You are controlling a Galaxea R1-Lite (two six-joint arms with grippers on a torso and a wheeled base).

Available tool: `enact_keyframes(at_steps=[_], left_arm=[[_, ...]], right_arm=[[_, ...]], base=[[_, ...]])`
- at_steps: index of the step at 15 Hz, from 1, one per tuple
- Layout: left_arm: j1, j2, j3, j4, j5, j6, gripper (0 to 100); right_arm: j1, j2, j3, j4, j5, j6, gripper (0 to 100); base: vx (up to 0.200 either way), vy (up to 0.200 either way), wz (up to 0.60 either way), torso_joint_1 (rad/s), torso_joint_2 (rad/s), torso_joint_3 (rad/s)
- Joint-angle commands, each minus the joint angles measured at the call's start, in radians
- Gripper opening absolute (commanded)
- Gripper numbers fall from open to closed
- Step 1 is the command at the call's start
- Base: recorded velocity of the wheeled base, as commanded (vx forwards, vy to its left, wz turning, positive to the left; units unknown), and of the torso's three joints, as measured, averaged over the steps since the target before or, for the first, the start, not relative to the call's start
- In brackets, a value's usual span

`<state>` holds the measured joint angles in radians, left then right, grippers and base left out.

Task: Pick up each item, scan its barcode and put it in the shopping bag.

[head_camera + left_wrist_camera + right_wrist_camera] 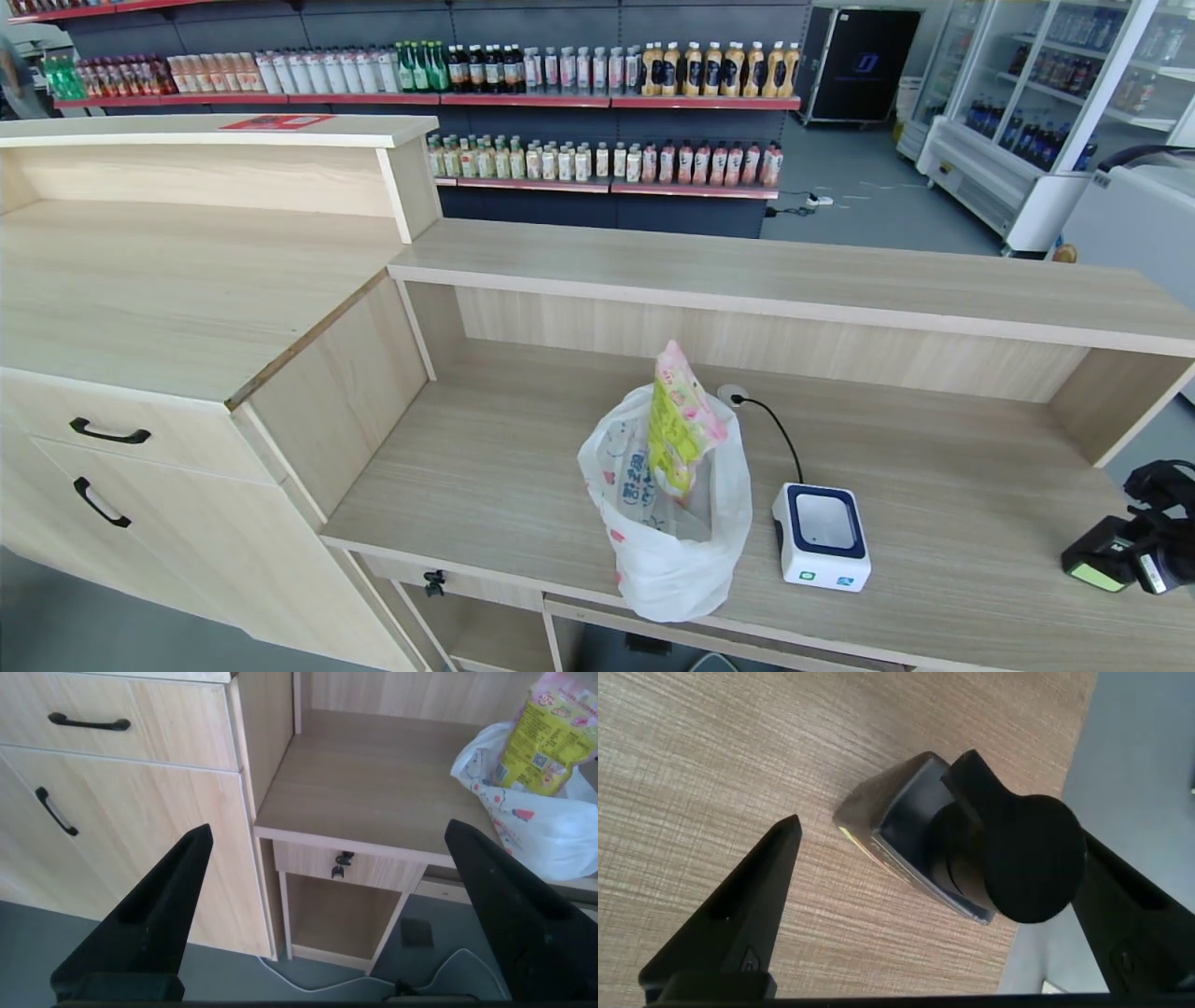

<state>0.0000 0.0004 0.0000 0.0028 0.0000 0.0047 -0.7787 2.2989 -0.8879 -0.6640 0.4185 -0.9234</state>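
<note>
A white shopping bag (667,532) stands near the counter's front edge, with a yellow and pink snack packet (681,420) sticking upright out of its mouth. To its right lies the white barcode scanner (822,537) with its dark window facing up. My left gripper (329,829) hangs open and empty in front of the counter, below its top, with the bag (537,812) and the packet (551,733) off to one side. My right gripper (938,831) is open above a black device (971,859) at the counter's right end.
The black device with a green face (1102,560) lies by the counter's right edge. The scanner's cable (780,434) runs to a hole at the back. A raised shelf (747,271) spans the rear. A taller cabinet with drawers (140,308) stands on the left.
</note>
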Motion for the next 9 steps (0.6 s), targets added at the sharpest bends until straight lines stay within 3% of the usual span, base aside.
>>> enact_keyframes(at_steps=[1, 9], left_arm=[[0.0, 0.0, 0.0, 0.0, 0.0, 0.0, 100], [0.0, 0.0, 0.0, 0.0, 0.0, 0.0, 100]], right_arm=[[0.016, 0.019, -0.013, 0.0, 0.0, 0.001, 100], [0.055, 0.054, -0.046, -0.003, 0.0, -0.003, 100]], base=[[0.0, 0.0, 0.0, 0.0, 0.0, 0.0], [0.0, 0.0, 0.0, 0.0, 0.0, 0.0]])
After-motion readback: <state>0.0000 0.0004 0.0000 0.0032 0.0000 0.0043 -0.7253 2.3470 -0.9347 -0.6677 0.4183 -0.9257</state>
